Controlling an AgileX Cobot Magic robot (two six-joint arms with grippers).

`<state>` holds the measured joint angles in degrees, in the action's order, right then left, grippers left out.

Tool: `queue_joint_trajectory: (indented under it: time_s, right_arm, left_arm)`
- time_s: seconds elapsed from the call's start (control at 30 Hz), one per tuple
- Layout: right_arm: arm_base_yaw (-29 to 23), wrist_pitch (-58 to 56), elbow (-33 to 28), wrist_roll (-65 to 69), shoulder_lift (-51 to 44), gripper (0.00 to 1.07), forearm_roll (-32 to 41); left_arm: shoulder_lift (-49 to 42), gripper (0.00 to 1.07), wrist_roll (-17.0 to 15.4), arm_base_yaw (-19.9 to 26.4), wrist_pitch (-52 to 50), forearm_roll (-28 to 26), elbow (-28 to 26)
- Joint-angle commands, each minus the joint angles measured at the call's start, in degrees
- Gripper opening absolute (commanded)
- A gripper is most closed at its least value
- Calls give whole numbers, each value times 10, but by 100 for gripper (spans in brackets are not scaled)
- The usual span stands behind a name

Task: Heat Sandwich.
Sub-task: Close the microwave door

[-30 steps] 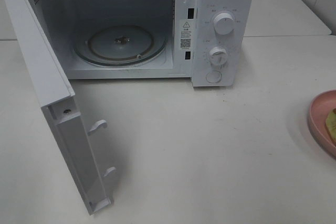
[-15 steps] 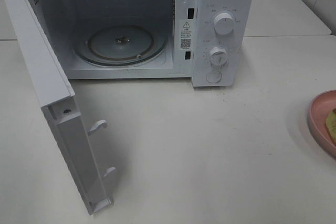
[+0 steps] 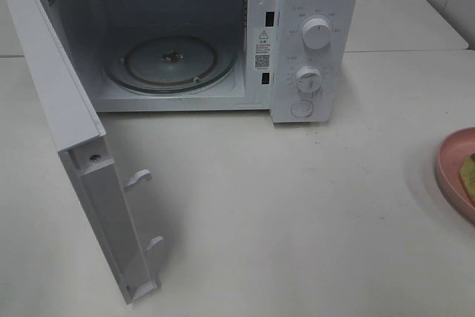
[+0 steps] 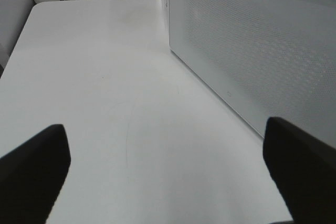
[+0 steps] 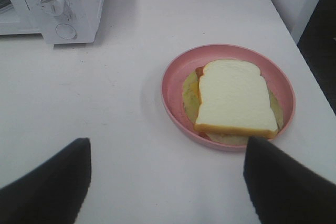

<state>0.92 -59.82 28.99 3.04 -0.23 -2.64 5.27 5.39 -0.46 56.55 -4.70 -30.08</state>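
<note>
The sandwich (image 5: pixel 233 98), pale bread with a tan crust, lies on a round pink plate (image 5: pixel 173 85) on the white table. My right gripper (image 5: pixel 168 150) hovers just short of the plate, open, its dark fingers (image 5: pixel 47 182) spread wide with nothing between them. From the high camera only a sliver of the sandwich (image 3: pixel 469 172) and the plate (image 3: pixel 449 168) shows at the right edge. The white microwave (image 3: pixel 312 5) stands at the back with its door (image 3: pixel 82 161) swung open to the left. My left gripper (image 4: pixel 164 145) is open over bare table beside a perforated white microwave panel (image 4: pixel 247 51).
A glass turntable (image 3: pixel 171 61) sits inside the microwave cavity. Two dials and a button are on its right panel (image 3: pixel 308 79). The open door juts far toward the front left. The table's right edge (image 5: pixel 310 72) runs close to the plate.
</note>
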Motion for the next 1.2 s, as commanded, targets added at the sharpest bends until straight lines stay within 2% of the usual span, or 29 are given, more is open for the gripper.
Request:
queue_joint_trajectory:
  time_s: [0.03, 0.07, 0.1, 0.2, 0.23, 0.27, 0.3, 0.33, 0.37, 0.4, 0.43, 0.47, 0.7, 0.77, 0.97, 1.0, 1.13, 1.2]
  right_arm:
    - [4, 3, -1, -7, -15, 76, 2]
    - [4, 3, -1, -7, -15, 76, 2]
    - [4, 3, -1, -7, -15, 76, 2]
    - [4, 3, -1, -7, -15, 76, 2]
    - [4, 3, -1, -7, -15, 76, 2]
    - [4, 3, -1, -7, -15, 76, 2]
    - [4, 3, -1, -7, -15, 76, 2]
    - [4, 3, -1, -7, -15, 76, 2]
    - [4, 3, -1, -7, -15, 76, 2]
    - [4, 3, -1, -7, -15, 76, 2]
    - [4, 3, -1, -7, -15, 76, 2]
    - [4, 3, -1, -7, -15, 76, 2]
    - [4, 3, -1, -7, -15, 76, 2]
    - [4, 3, -1, -7, -15, 76, 2]
    - [4, 3, -1, -7, -15, 76, 2]
    - [4, 3, -1, -7, -15, 76, 2]
    - [4, 3, -1, -7, -15, 76, 2]
    - [4, 3, -1, -7, -15, 76, 2]
  left_arm:
    - [37, 76, 2, 1, -37, -3, -3]
    - [37, 76, 2, 1, -37, -3, -3]
    - [49, 72, 2, 1, -48, -3, -3]
    - [94, 47, 2, 1, -84, -4, 0]
    - [94, 47, 2, 1, -84, -4, 0]
    - [106, 41, 2, 1, -97, -3, 1]
    - [129, 29, 2, 1, -122, -3, 2]
    - [142, 23, 2, 1, -133, -3, 2]
    - [142, 23, 2, 1, -133, -3, 2]
    - [154, 17, 2, 1, -150, -3, 4]
    - [176, 5, 2, 1, -176, -3, 11]
    - [189, 0, 2, 1, -193, -4, 17]
    - [242, 0, 6, 1, -323, -5, 69]
    - [262, 0, 14, 1, -411, -5, 99]
    - [302, 0, 17, 1, -534, -5, 140]
    - [319, 0, 17, 1, -586, -5, 156]
    - [376, 0, 17, 1, -678, -5, 174]
    - [391, 0, 17, 1, -693, -5, 174]
